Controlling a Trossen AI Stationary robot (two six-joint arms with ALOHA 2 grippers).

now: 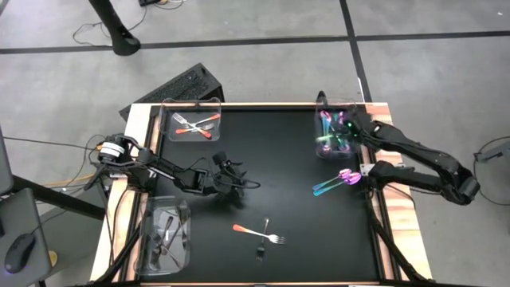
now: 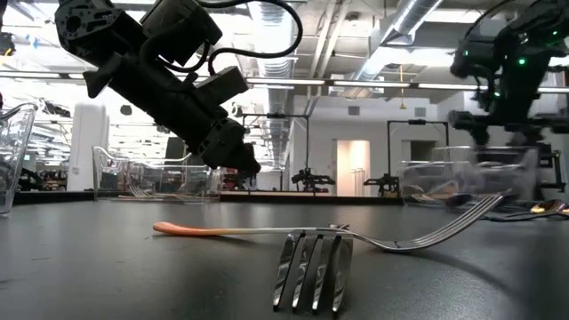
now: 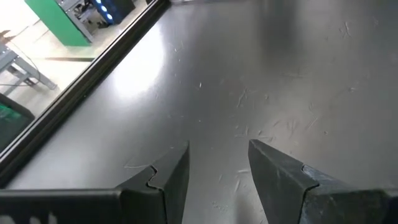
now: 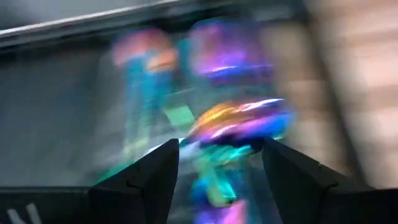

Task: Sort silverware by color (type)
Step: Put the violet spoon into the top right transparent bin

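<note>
My left gripper (image 1: 232, 171) hangs open over bare black table left of centre, with nothing between its fingers (image 3: 217, 168). My right gripper (image 1: 338, 127) is open above the clear far right bin (image 1: 319, 150), which holds iridescent purple-teal pieces (image 4: 239, 121). The right wrist view is blurred. Two iridescent pieces (image 1: 339, 182) lie flat on the table near the right edge. An orange-handled fork (image 1: 256, 233) lies near the table's near side, crossed by a second, darker fork (image 2: 311, 267).
A clear far left bin (image 1: 166, 127) holds orange-handled pieces (image 1: 195, 124). A clear near left bin (image 1: 186, 239) holds dark pieces (image 1: 166, 231). A black box lies beyond the far edge. Bare table stretches between the two arms.
</note>
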